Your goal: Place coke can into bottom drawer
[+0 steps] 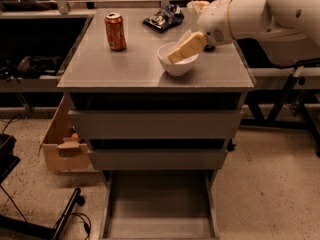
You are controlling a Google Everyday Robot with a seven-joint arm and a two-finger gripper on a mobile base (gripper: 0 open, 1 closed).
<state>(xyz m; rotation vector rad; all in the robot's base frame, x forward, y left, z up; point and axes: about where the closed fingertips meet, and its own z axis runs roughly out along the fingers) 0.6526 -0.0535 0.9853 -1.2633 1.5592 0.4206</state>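
The coke can [115, 31] stands upright at the back left of the grey cabinet top [125, 71]. The bottom drawer [159, 201] is pulled out at floor level and shows a bare flat bottom. My gripper [184, 49] hangs over the white bowl [176, 66] in the middle of the top, well to the right of the coke can and not touching it. My white arm [260, 14] reaches in from the upper right.
A dark snack bag [164, 18] lies at the back of the top. The two upper drawers [155, 124] are pushed in. A cardboard box [62, 146] sits on the floor to the left. A black stand base [65, 216] lies at lower left.
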